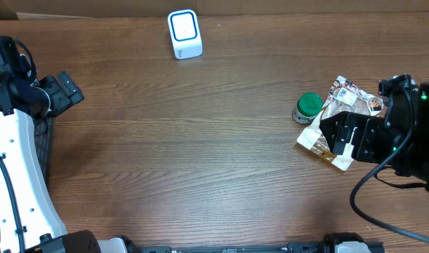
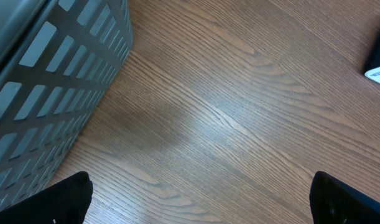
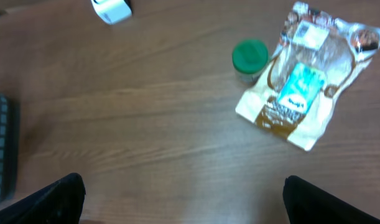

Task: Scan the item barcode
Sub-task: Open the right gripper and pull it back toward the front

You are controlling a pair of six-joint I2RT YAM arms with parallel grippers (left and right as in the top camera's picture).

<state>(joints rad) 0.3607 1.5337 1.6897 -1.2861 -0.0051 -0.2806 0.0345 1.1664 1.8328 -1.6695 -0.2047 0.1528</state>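
Right hand wide open — clear of snack bag; left hand likewise

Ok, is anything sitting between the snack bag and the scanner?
Yes: the green-lidded jar stands right beside the snack bag, on its scanner side and almost on the straight line to the scanner. Past the jar only bare table shows, so a lifted carry would likely clear it.
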